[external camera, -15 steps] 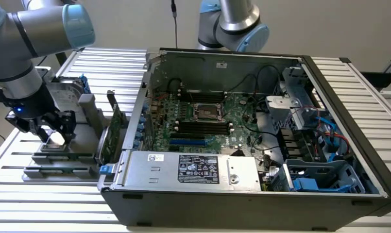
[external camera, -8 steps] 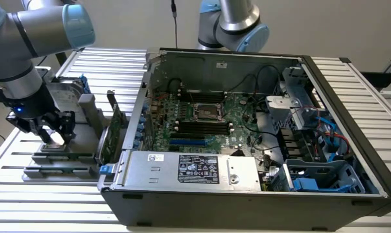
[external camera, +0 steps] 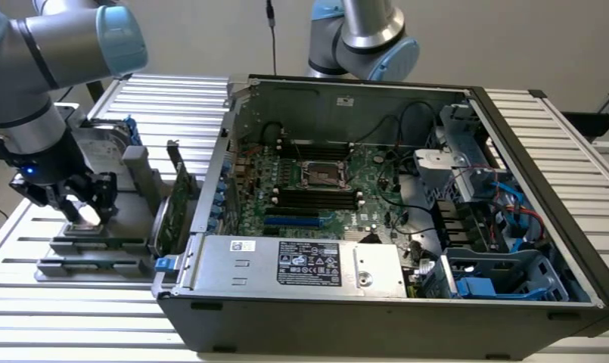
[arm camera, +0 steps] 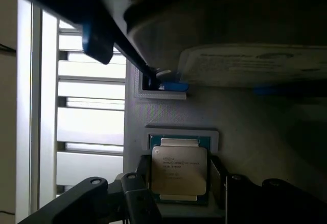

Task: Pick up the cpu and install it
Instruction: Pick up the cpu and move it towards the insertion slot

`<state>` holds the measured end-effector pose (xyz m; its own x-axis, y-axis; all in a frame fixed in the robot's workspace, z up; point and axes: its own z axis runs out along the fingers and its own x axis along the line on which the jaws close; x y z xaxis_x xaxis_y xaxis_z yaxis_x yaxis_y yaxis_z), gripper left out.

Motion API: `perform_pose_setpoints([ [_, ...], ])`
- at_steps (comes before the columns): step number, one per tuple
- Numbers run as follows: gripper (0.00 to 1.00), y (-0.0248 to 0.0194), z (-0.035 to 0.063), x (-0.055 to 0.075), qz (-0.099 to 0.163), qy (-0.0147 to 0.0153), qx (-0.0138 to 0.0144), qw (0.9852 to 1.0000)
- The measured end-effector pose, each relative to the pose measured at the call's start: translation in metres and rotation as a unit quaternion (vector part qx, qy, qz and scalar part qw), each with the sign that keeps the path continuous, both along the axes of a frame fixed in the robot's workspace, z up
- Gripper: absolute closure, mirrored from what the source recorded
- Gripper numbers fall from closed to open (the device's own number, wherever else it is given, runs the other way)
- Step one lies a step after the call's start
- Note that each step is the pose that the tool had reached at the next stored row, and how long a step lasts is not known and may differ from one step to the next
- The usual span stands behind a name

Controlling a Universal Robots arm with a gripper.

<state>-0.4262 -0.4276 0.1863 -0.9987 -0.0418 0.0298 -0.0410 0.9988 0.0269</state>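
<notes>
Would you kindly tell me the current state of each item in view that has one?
Chip: flat in its holder, metal top up, not installed.
End effector: right over the chip.
Computer case: on its side, panel off, open.
Processor socket: looks empty.
Green card: upright on edge beside the case.

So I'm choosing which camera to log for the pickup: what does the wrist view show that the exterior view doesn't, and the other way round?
Wrist view: the printed lettering on the cpu and the pale pocket rim beside it. Exterior view: the open computer case, its motherboard socket and a second arm behind. Shared: the pincer low over the cpu on the grey fixture.
</notes>
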Motion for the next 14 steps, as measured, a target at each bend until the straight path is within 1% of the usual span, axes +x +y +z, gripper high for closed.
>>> perform_pose_setpoints([
  [4,0.45,0.0,0.0046,0.0,0.0,0.0001,0.0039,1.0],
  [8,0.45,0.0,0.0119,0.0,0.0,0.0001,0.0068,1.0],
  [10,0.45,0.0,0.0186,0.0,0.0,0.0001,0.0083,1.0],
  [14,0.45,-0.0001,0.0348,0.0,0.0,0.0001,0.0095,1.0],
])
